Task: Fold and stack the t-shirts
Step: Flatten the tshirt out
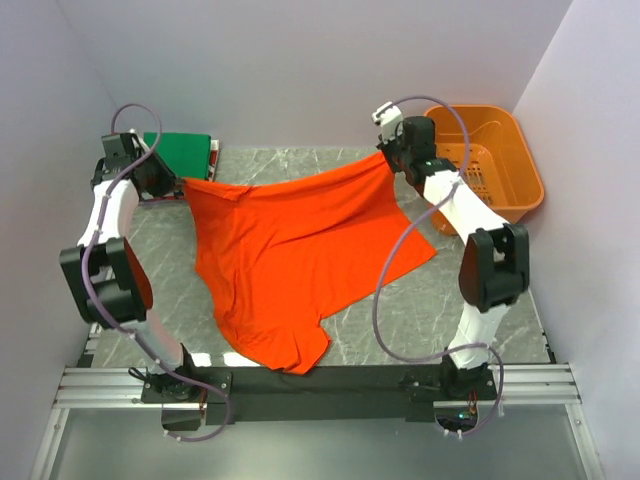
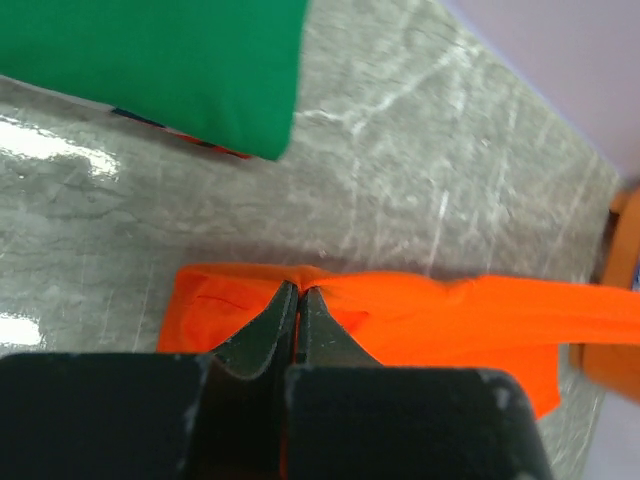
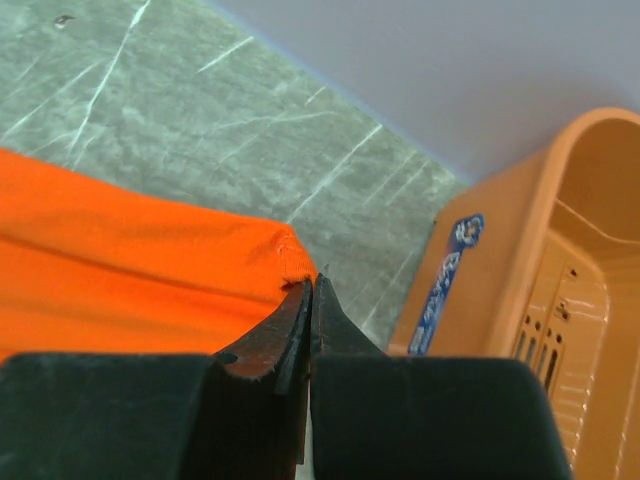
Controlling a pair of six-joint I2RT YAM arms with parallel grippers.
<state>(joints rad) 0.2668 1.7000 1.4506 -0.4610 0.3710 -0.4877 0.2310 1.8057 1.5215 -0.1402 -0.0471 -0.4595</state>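
Note:
The bright orange-red t-shirt (image 1: 290,250) is held stretched between both grippers above the table, its lower part draped on the marble toward the near edge. My left gripper (image 1: 178,183) is shut on its left corner (image 2: 250,300). My right gripper (image 1: 388,158) is shut on its right hem corner (image 3: 285,255). A folded green shirt (image 1: 180,155) lies at the back left, on thinner white and red folded ones; it also shows in the left wrist view (image 2: 160,60).
A rigid orange plastic basket (image 1: 520,165) stands at the back right, close beside the right gripper, and shows in the right wrist view (image 3: 540,300). Walls close in the table on three sides. Grey marble table (image 1: 480,320) shows at right front.

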